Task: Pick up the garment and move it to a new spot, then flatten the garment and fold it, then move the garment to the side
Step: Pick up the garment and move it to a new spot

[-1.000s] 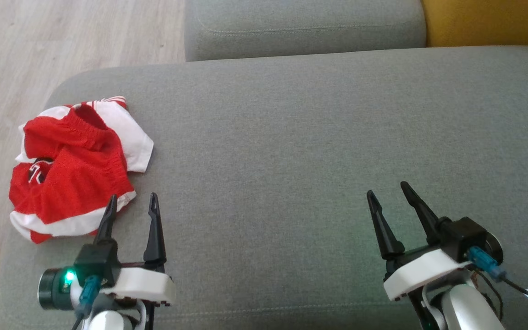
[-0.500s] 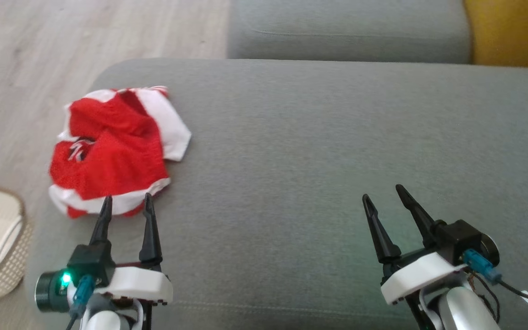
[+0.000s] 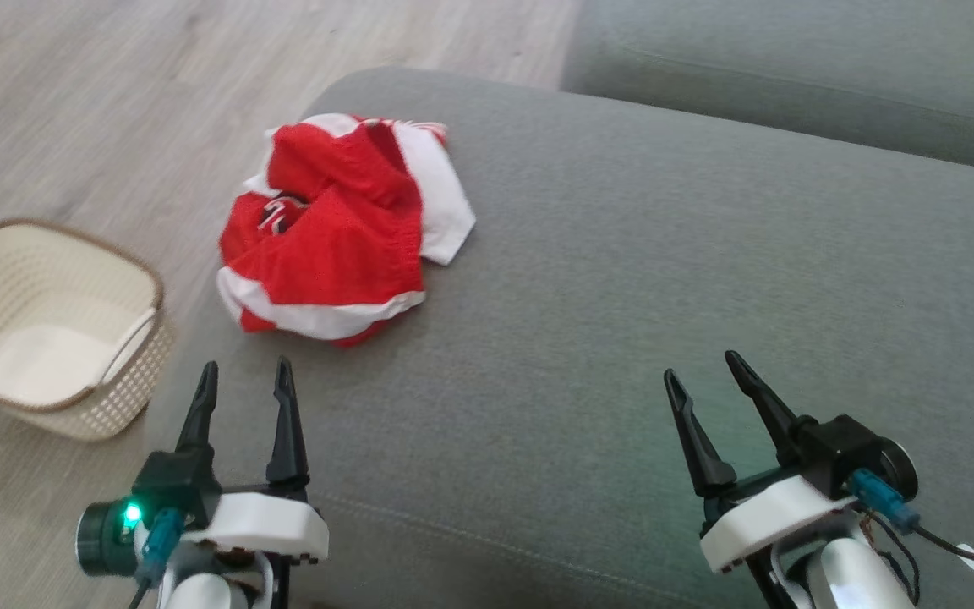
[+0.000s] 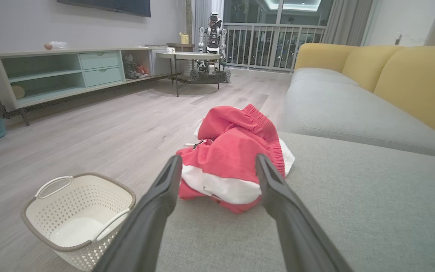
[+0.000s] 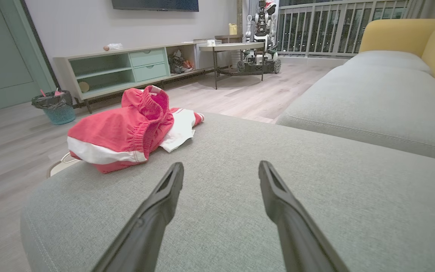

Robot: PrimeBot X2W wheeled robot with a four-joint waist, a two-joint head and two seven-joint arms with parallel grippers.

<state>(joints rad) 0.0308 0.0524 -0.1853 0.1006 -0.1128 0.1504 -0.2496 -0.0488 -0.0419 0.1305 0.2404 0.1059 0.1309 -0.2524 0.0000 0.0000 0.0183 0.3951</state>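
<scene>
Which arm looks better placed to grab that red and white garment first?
Left, probably. The left end effector, open, points at the garment lying just ahead; the right end effector, also open, is far across the cushion.

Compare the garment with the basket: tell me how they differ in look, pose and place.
The garment is red and white cloth, crumpled in a heap; the basket is cream, perforated and stands upright. The garment lies on the grey sofa cushion; the basket stands on the wood floor beside it. Both are on the side of the left gripper, which touches neither.
</scene>
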